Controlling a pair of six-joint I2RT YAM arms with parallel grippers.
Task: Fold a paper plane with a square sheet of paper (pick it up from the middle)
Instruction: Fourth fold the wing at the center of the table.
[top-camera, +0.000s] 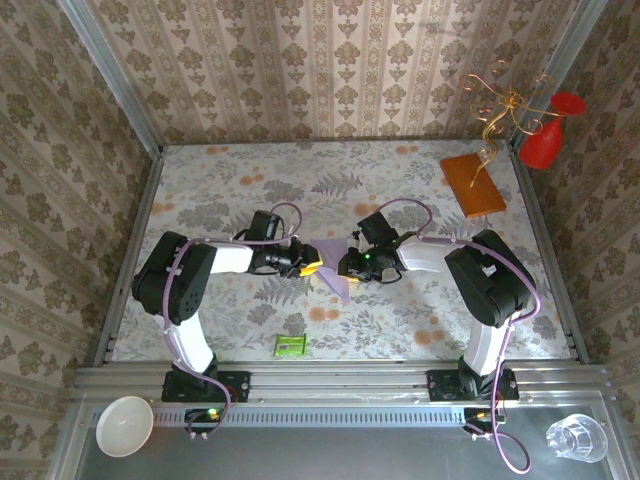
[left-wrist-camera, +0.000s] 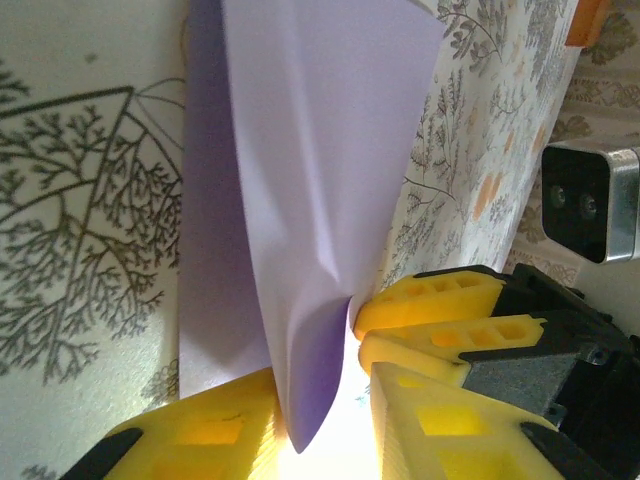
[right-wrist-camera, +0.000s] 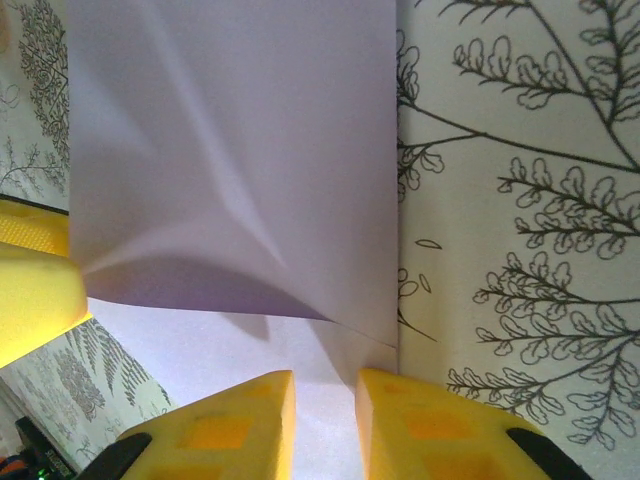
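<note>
The square sheet of paper, pale lavender, is partly folded and lifted at the table's middle, between my two grippers. My left gripper comes at it from the left. In the left wrist view a curled fold of the paper hangs between the jaws of the left gripper, resting against one finger with a bright gap beside the other. The right gripper's yellow fingers touch the fold's edge. My right gripper faces it from the right. Its jaws stand slightly apart over the paper, near a folded edge.
An orange-brown board lies at the back right beside a red vase with a wire ornament. A small green packet sits near the front edge. A white bowl and a glass stand on the front ledge.
</note>
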